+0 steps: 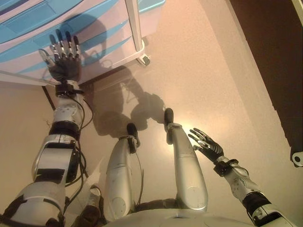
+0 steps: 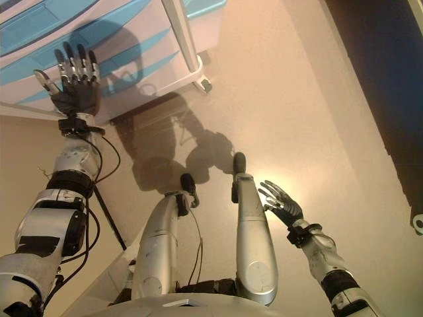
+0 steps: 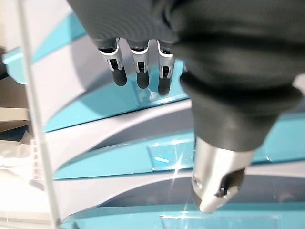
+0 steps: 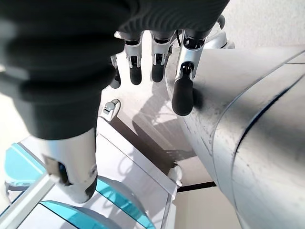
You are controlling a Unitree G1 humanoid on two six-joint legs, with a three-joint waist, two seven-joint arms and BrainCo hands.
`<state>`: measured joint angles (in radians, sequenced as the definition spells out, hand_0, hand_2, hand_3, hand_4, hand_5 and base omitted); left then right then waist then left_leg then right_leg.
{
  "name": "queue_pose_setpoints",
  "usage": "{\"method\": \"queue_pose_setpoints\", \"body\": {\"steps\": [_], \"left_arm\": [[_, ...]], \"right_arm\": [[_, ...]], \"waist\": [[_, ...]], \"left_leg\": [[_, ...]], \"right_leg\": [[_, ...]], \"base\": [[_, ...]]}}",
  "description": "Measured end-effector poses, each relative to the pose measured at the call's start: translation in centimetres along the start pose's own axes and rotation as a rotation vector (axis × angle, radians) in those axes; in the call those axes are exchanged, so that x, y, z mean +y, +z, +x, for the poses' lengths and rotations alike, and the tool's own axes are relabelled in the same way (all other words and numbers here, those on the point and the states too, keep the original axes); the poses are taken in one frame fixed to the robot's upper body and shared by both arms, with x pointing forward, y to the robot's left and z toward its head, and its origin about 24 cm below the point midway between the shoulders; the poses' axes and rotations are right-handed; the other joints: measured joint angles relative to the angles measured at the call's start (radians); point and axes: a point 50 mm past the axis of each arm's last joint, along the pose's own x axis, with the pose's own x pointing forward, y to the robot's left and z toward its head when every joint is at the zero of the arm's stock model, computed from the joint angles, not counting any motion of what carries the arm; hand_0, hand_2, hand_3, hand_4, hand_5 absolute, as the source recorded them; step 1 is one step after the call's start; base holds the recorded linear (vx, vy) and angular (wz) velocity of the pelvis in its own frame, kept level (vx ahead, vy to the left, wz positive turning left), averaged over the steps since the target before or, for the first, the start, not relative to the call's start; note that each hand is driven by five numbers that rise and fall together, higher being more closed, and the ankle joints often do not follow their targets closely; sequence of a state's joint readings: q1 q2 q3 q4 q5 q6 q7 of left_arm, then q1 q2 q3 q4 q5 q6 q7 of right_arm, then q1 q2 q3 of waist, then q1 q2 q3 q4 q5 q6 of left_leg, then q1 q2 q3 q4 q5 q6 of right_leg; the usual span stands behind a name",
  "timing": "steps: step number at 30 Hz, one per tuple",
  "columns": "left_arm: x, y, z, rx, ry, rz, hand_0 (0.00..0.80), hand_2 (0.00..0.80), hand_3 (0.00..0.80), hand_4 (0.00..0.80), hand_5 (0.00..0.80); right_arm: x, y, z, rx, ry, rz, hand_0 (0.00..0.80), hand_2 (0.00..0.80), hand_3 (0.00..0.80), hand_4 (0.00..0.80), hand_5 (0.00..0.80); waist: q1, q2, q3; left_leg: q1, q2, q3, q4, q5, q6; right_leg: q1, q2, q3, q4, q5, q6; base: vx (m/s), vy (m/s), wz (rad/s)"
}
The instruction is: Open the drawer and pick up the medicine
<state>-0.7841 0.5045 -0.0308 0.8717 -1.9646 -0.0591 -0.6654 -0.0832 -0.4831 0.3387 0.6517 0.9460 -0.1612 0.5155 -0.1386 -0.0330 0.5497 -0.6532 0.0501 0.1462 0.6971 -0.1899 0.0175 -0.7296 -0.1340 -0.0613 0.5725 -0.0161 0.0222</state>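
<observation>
Left hand (image 1: 64,59) is hovering fingers spread, empty, at the drawer unit (image 1: 102,33). Drawers are looking closed, no medicine showing; everything's left. Right hand (image 1: 208,145) is idling open.

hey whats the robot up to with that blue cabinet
The robot is reaching its left hand up to the front of a white drawer unit with blue drawer fronts. The fingers are straight and spread against or just short of the drawers; nothing is gripped yet, and the drawers look closed. No medicine is visible. The right hand hangs open and empty low at the robot's side above the floor.
</observation>
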Motion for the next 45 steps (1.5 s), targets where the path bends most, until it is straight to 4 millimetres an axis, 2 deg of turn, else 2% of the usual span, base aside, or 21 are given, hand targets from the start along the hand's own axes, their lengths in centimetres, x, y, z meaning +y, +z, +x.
{"method": "queue_pose_setpoints", "body": {"steps": [3,7,9,15,18,21,29,33,39,40,41,43,44,45], "left_arm": [[1.8,-1.6,-2.3,0.059,0.062,-0.021,0.0,0.0,0.0,0.0,0.0],[4.6,-3.9,-7.6,0.142,0.167,-0.019,0.0,0.0,0.0,0.0,0.0],[5.7,-4.0,-10.2,0.157,0.224,-0.013,0.0,0.0,0.0,0.0,0.0],[7.0,-4.6,-16.2,0.141,0.298,-0.064,0.0,0.0,0.0,0.0,0.0],[7.3,-5.3,-18.2,0.132,0.345,-0.092,0.0,0.0,0.0,0.0,0.0],[7.4,-5.3,-19.4,0.124,0.363,-0.098,0.0,0.0,0.0,0.0,0.0],[7.2,-5.6,-19.1,0.139,0.342,-0.126,0.0,0.0,0.0,0.0,0.0],[6.4,-6.0,-18.0,0.155,0.272,-0.142,0.0,0.0,0.0,0.0,0.0],[5.0,-6.7,-14.8,0.145,0.159,-0.166,0.0,0.0,0.0,0.0,0.0],[4.8,-6.8,-14.2,0.138,0.142,-0.171,0.0,0.0,0.0,0.0,0.0],[4.4,-6.7,-13.3,0.13,0.111,-0.179,0.0,0.0,0.0,0.0,0.0],[3.7,-6.3,-12.2,0.113,0.067,-0.171,0.0,0.0,0.0,0.0,0.0],[3.5,-6.1,-11.7,0.102,0.056,-0.173,0.0,0.0,0.0,0.0,0.0],[3.2,-6.0,-11.1,0.098,0.04,-0.177,0.0,0.0,0.0,0.0,0.0]], "right_arm": [[0.1,0.1,0.1,-0.001,-0.02,-0.035,0.0,0.0,0.0,0.0,0.0],[0.2,-0.1,0.0,-0.01,-0.058,-0.059,0.0,0.0,0.0,0.0,0.0],[0.7,-0.1,0.3,-0.022,-0.045,-0.06,0.0,0.0,0.0,0.0,0.0],[2.9,-1.2,1.5,-0.032,-0.021,-0.064,0.0,0.0,0.0,0.0,0.0],[3.1,-1.5,1.6,-0.032,-0.047,-0.091,0.0,0.0,0.0,0.0,0.0],[3.3,-1.3,1.6,-0.031,-0.058,-0.127,0.0,0.0,0.0,0.0,0.0],[3.0,-1.4,1.4,0.018,-0.072,-0.232,0.0,0.0,0.0,0.0,0.0],[2.3,-1.1,1.0,0.039,-0.085,-0.256,0.0,0.0,0.0,0.0,0.0],[2.0,-0.1,0.7,0.031,-0.06,-0.288,0.0,0.0,0.0,0.0,0.0],[2.2,0.0,0.7,0.023,-0.052,-0.292,0.0,0.0,0.0,0.0,0.0],[2.3,0.4,0.8,0.016,-0.036,-0.302,0.0,0.0,0.0,0.0,0.0],[2.4,0.9,1.1,0.016,-0.014,-0.315,0.0,0.0,0.0,0.0,0.0],[2.5,1.0,1.0,0.006,-0.011,-0.318,0.0,0.0,0.0,0.0,0.0],[2.6,1.0,0.7,0.001,-0.004,-0.32,0.0,0.0,0.0,0.0,0.0]], "waist": [[0.008,0.0,0.0],[0.027,0.007,0.004],[0.033,0.007,0.004],[0.071,0.008,0.005],[0.085,0.01,0.006],[0.091,0.01,0.006],[0.091,0.011,0.006],[0.092,0.012,0.007],[0.089,0.013,0.008],[0.089,0.011,0.008],[0.081,0.013,0.009],[0.099,0.016,0.011],[0.107,0.016,0.012],[0.097,0.014,0.011]], "left_leg": [[0.003,0.001,-0.013,-0.004,0.004,-0.008],[0.039,0.003,-0.035,-0.022,0.014,-0.015],[0.07,0.001,-0.048,-0.052,0.022,-0.026],[0.145,-0.003,-0.085,-0.124,0.05,-0.048],[0.175,-0.004,-0.1,-0.146,0.063,-0.054],[0.207,-0.004,-0.111,-0.166,0.07,-0.056],[0.238,-0.019,-0.121,-0.153,0.065,-0.065],[0.202,-0.018,-0.122,-0.114,0.055,-0.072],[0.116,-0.013,-0.126,-0.054,0.05,-0.069],[0.106,-0.008,-0.12,-0.041,0.048,-0.071],[0.087,-0.021,-0.128,-0.012,0.038,-0.077],[0.06,-0.019,-0.135,-0.009,0.033,-0.067],[0.041,-0.002,-0.145,-0.003,0.035,-0.058],[0.025,-0.005,-0.146,0.028,0.023,-0.076]], "right_leg": [[0.006,0.001,-0.014,0.004,-0.005,-0.006],[0.045,0.002,-0.037,-0.003,-0.016,-0.015],[0.076,0.007,-0.042,-0.021,-0.019,-0.019],[0.15,0.012,-0.078,-0.055,-0.025,-0.028],[0.182,0.012,-0.096,-0.06,-0.034,-0.043],[0.214,0.011,-0.112,-0.065,-0.041,-0.051],[0.227,-0.013,-0.115,0.006,-0.084,-0.055],[0.19,-0.017,-0.115,0.046,-0.097,-0.059],[0.106,-0.011,-0.105,0.09,-0.102,-0.06],[0.09,-0.009,-0.088,0.121,-0.113,-0.042],[0.07,-0.008,-0.076,0.135,-0.115,-0.048],[0.043,0.009,-0.074,0.111,-0.114,-0.046],[0.025,0.015,-0.078,0.176,-0.145,-0.019],[0.027,0.007,-0.07,0.305,-0.19,-0.024]], "base": [[-0.063,-0.168,0.09],[-0.044,-0.158,0.12],[-0.038,-0.152,0.1],[-0.039,-0.124,0.12],[-0.035,-0.093,0.16],[-0.025,-0.048,0.1],[0.006,0.015,0.07],[0.023,0.068,0.01],[0.027,0.102,-0.05],[0.031,0.109,0.16],[0.042,0.12,0.1],[0.052,0.119,-0.37],[0.051,0.116,-0.36],[0.039,0.095,0.1]]}}
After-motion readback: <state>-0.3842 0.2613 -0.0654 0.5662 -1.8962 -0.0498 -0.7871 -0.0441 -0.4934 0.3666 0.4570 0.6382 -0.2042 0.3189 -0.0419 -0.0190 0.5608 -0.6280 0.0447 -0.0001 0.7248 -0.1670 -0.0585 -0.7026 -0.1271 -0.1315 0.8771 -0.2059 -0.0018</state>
